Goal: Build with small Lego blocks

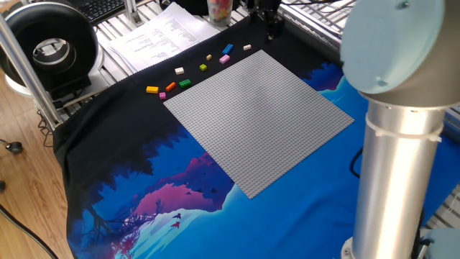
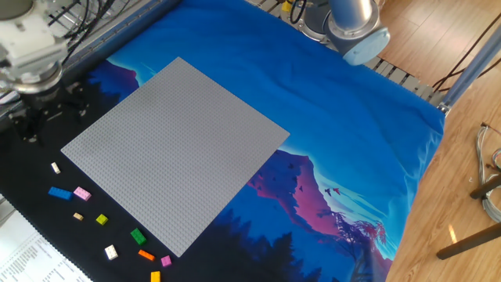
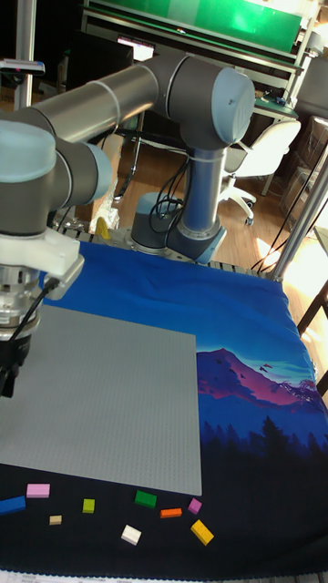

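Observation:
The small Lego blocks lie loose in a row on the black cloth beside the grey baseplate (image 1: pixel 259 119). Among them are an orange-yellow block (image 1: pixel 152 90), a green block (image 1: pixel 185 83), a blue block (image 1: pixel 228 50) and a white block (image 1: pixel 247 47). The other fixed view shows the same blue block (image 2: pixel 59 193), a pink block (image 2: pixel 82 193) and the green block (image 2: pixel 138 236). My gripper (image 2: pixel 48 124) hangs off the plate's far corner, near the white block (image 2: pixel 55 168), open and holding nothing. In the tall fixed view the gripper (image 3: pixel 7 369) is cut by the left edge.
Printed papers (image 1: pixel 162 36) and a black round device (image 1: pixel 50 47) lie beyond the cloth near the blocks. The arm's thick elbow (image 1: pixel 399 86) fills the right foreground. The arm's base (image 2: pixel 356 31) stands at the cloth's far side. Wooden floor (image 2: pixel 462 157) lies past the table edge.

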`<state>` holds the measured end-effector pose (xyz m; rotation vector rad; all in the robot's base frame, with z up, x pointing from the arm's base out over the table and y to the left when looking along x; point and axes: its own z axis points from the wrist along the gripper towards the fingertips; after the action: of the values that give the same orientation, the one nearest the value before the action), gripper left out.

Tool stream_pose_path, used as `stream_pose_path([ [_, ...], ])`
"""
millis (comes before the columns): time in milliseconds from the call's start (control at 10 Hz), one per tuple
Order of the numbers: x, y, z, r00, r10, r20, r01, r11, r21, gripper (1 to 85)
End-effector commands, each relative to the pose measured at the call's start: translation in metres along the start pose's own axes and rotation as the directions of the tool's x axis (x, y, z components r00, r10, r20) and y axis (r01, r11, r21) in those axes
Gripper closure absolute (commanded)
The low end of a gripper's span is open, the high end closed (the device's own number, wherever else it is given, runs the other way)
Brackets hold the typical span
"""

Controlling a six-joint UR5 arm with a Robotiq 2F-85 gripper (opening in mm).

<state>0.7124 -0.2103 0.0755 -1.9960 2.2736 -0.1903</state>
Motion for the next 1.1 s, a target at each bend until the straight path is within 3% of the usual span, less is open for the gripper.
stream_pose_path([
  [0,-0.005,-0.022,0.011,1.0,0.013,-0.014,-0.013,0.999,0.034,8.7],
  [200,-0.008,-0.022,0.014,0.998,0.057,-0.009,-0.056,0.998,0.027,12.0],
  [400,-0.003,-0.026,0.018,0.998,0.053,-0.027,-0.051,0.997,0.05,13.3],
  [500,-0.003,-0.022,0.017,0.998,0.061,-0.02,-0.06,0.998,0.038,13.3],
  [700,-0.008,-0.026,0.017,1.0,0.029,-0.002,-0.029,0.998,0.052,9.3],
  [1000,-0.018,-0.022,0.017,0.993,0.109,0.036,-0.111,0.993,0.033,11.0],
])
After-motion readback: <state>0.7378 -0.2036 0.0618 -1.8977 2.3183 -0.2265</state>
